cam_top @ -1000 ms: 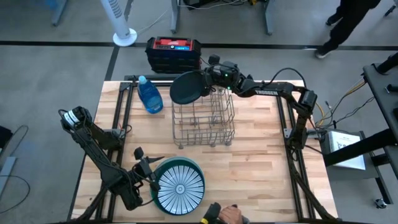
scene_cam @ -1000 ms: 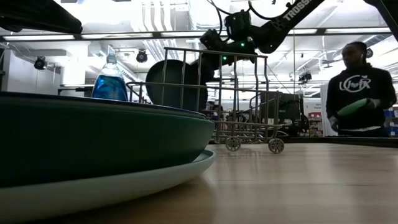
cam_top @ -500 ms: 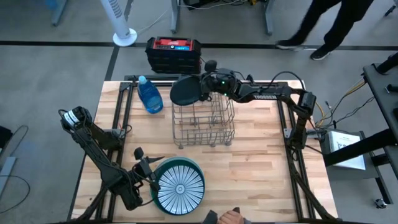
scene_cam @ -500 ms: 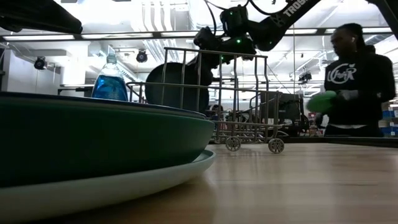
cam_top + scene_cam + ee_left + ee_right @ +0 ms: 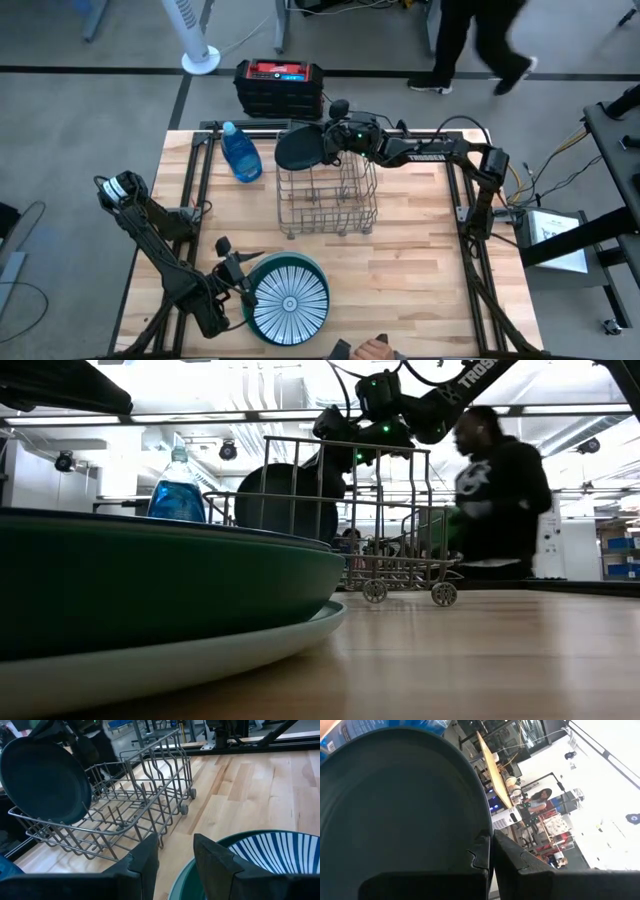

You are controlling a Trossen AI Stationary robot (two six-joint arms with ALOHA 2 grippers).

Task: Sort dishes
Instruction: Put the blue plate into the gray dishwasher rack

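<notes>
Gripping the dark teal plate (image 5: pixel 297 148) on edge over the wire rack (image 5: pixel 328 195) at 12 o'clock, right end effector (image 5: pixel 330 140) clamped; left end effector (image 5: pixel 243 283) part-open, empty, beside the striped plate (image 5: pixel 290 297) at 7.

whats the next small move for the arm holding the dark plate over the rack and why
Probably lower it a little, edge first, into the wire rack. The right gripper is shut on the dark plate, which stands nearly upright at the rack's far end, its lower edge between the upper wires but not yet seated. The left gripper waits by the striped plate.
</notes>
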